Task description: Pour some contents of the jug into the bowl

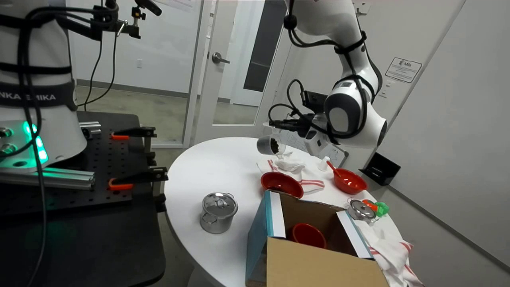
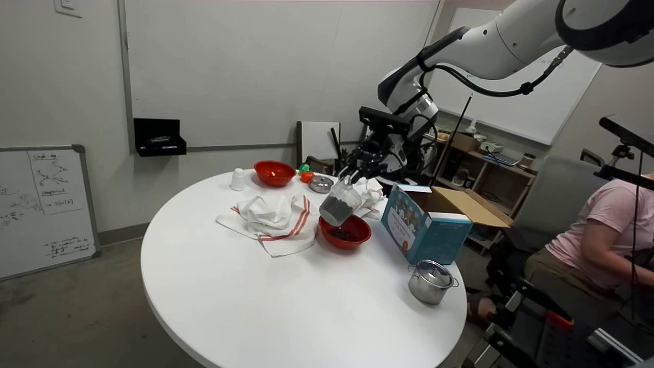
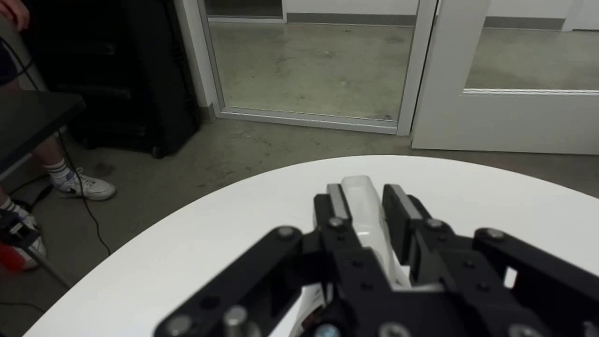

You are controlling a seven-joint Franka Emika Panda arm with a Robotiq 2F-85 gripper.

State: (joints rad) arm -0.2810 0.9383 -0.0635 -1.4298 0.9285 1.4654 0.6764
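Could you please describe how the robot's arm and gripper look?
The arm is white and rounded, with dark grey joint caps, black straps and cables. Its base has a dark band with pale lettering. The gripper is black, with silvery screws and grey-edged fingers.

We see a jug (image 2: pixel 339 203) of clear, smooth plastic, by the look of it. The bowl (image 2: pixel 356 243) looks like shiny plastic to us. We also see a shiny metal pot (image 2: pixel 427 288), a wrinkly cloth (image 2: pixel 271 214), a cardboard box (image 2: pixel 442 240) with a smooth outside, and a smooth, dull desk (image 2: pixel 286 301).
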